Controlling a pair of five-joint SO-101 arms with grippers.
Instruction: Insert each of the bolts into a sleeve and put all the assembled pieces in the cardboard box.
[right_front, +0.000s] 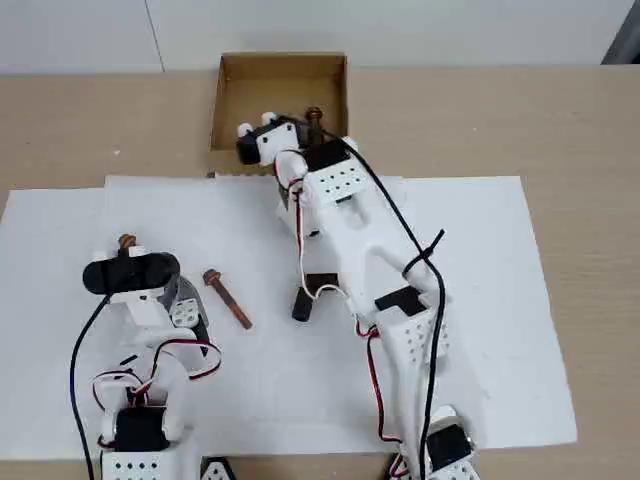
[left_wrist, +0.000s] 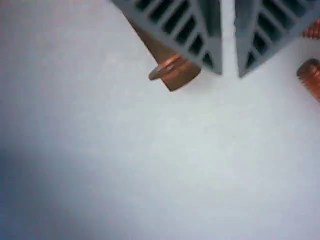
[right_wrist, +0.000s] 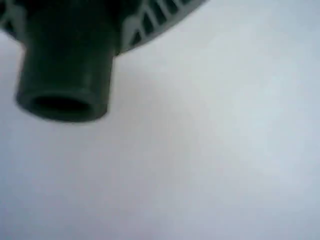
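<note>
A sleeve (right_wrist: 65, 75) is held clamped in the right gripper (right_wrist: 117, 27) over the paper (right_front: 480, 260), while the left gripper (left_wrist: 230, 74), its jaws drawn nearly together on nothing, is set just beside a bolt (left_wrist: 172, 75), well apart from the box (right_front: 228, 100).

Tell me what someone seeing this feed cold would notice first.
The right gripper holds a dark sleeve just above the white paper, near the middle of the table. A copper bolt lies loose on the paper between the two arms, close to the left gripper. The cardboard box sits at the far side, beyond the paper.
</note>
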